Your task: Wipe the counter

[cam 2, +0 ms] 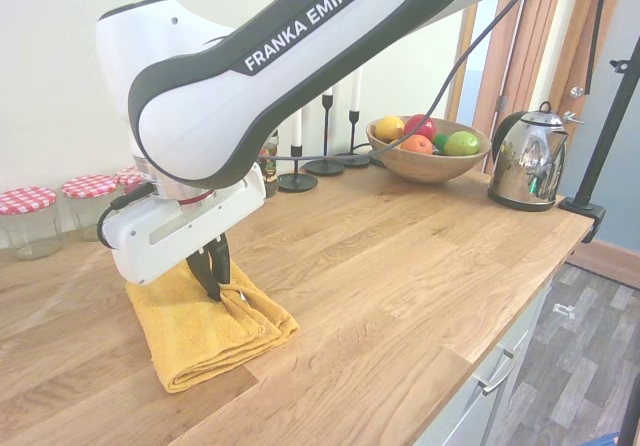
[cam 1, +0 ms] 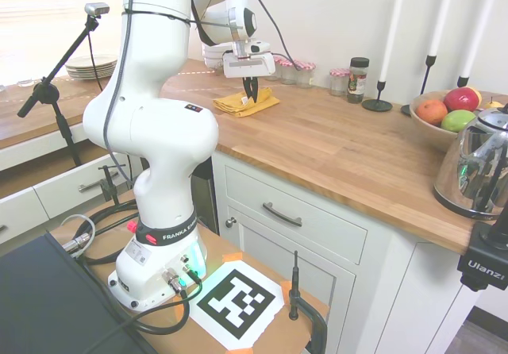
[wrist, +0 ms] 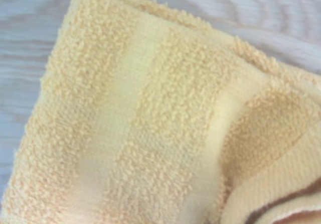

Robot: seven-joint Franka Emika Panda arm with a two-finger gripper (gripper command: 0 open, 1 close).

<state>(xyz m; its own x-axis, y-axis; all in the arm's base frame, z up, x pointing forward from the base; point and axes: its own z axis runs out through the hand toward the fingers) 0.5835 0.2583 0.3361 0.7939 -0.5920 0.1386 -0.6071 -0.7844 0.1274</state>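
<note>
The gripper (cam 2: 213, 271) is pressing down on a folded yellow towel (cam 2: 205, 331), its fingers closed together and pinching a fold of the cloth. The towel is lying on the counter (cam 2: 400, 266) (the long wooden one), which is running past jars (cam 2: 30, 221), candlesticks (cam 2: 325, 131), a fruit bowl (cam 2: 425, 156) and a kettle (cam 2: 528, 161).

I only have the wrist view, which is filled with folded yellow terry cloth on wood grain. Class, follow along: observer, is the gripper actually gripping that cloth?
Observer: The second exterior view shows the gripper with its jaws closed together, tips pressed into the top fold of the yellow towel.
Operator: Is the towel lifted?
Observer: No, it lies folded flat on the counter.
Operator: Anything standing close behind it?
Observer: Red-checked lidded jars line the wall behind the towel.
Operator: What lies further along?
Observer: A wooden fruit bowl and a shiny kettle, well apart from the towel.
</note>
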